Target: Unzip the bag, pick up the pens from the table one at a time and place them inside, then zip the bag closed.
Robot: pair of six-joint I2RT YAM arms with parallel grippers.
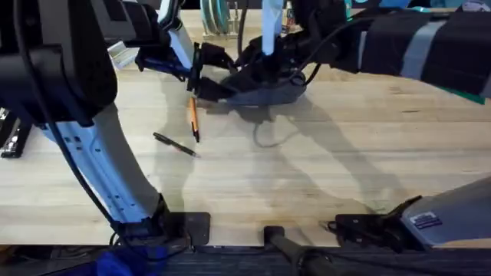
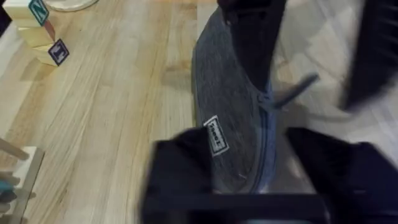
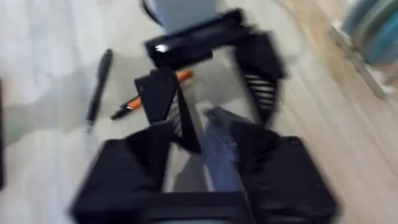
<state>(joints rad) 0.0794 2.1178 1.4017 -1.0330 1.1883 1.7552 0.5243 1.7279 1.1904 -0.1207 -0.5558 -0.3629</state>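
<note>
Your left hand (image 2: 249,186) is opening at one end of the oblong blue-grey fabric pouch (image 2: 233,118), and your right hand (image 3: 208,155) is opening at the same end. The slim orange pen (image 1: 193,116) and thin black pen (image 1: 175,144) lie nearby on the light wooden surface (image 1: 345,161).

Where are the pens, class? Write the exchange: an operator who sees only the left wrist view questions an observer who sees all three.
Operator: I see the bag. Where is the orange pen?
Observer: Out on the table, just nearer the arms' bases than the bag's left end in the overhead view.
Operator: And the black pen?
Observer: Also on the table, nearer the bases than the orange pen and lying at an angle to it.
</note>
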